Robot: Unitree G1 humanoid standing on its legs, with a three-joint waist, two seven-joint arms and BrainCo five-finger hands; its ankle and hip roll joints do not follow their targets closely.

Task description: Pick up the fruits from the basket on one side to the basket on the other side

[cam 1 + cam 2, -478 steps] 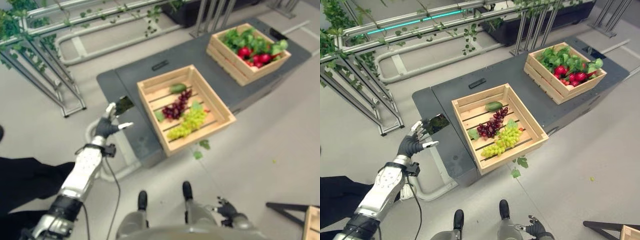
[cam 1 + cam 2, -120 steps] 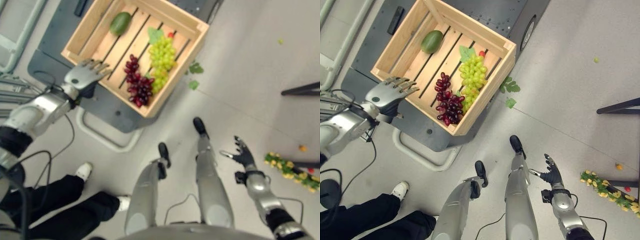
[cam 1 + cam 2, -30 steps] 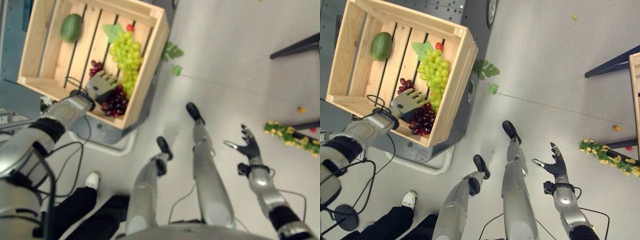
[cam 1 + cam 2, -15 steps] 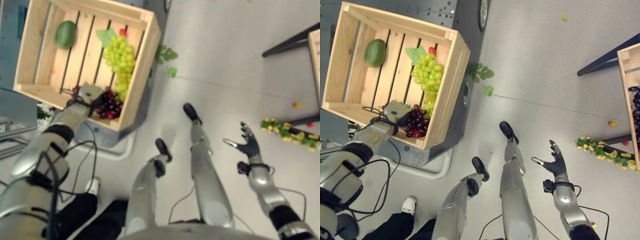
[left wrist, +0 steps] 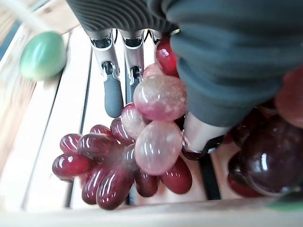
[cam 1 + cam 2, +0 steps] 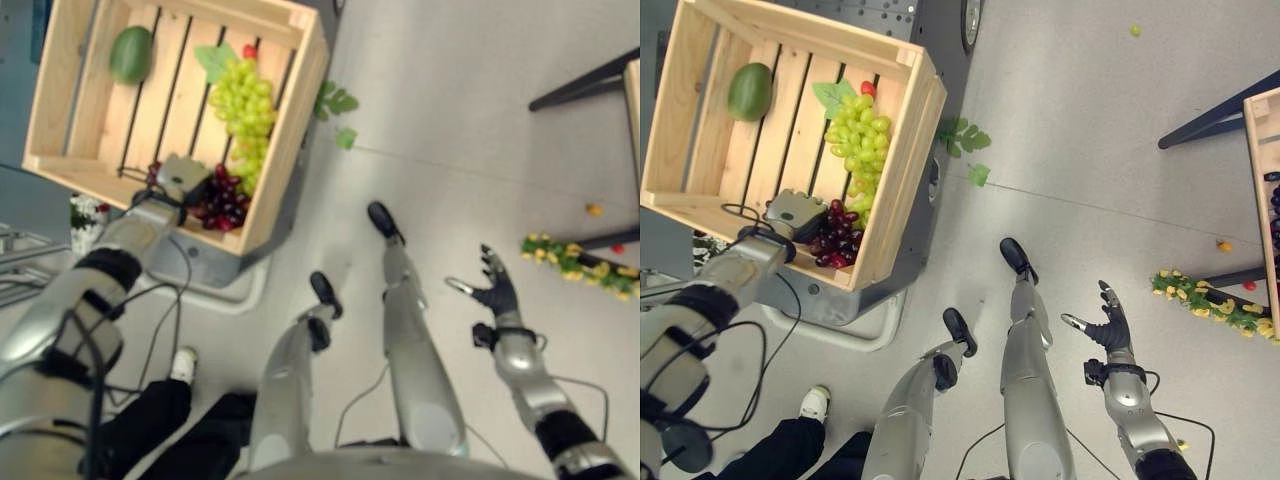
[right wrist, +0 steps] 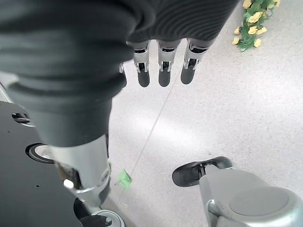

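A wooden crate (image 6: 902,170) sat on a dark platform (image 6: 855,300) at the far left, its slatted floor holding all the fruit on this side. A green oval fruit (image 6: 749,91) lay by itself toward the crate's far left corner, well apart from the rest. Along the right wall ran a bunch of green grapes (image 6: 857,148), with a green leaf (image 6: 830,98) and a small red fruit (image 6: 869,89) at its far end. At the crate's near right corner lay the bunch of dark red grapes (image 6: 835,242), just beside the near end of the green bunch. The left hand (image 6: 792,213) had reached over the crate's near wall and rested on these red grapes; in the left wrist view its fingers (image 5: 112,92) pointed down straight beside the bunch while the thumb pressed against the berries, and whether it had truly closed on them could not be told. On the floor just right of the crate lay loose green leaves (image 6: 962,138). Further right, the right hand (image 6: 1106,325) hung low over the floor with its fingers spread and straight, holding nothing. Right of it a sprig of yellow flowers (image 6: 1212,306) lay on the floor, with a small orange fruit (image 6: 1223,246) and a small red one (image 6: 1250,285) near it. At the far right edge showed the corner of a second wooden crate (image 6: 1262,190) on dark legs, something dark inside it.
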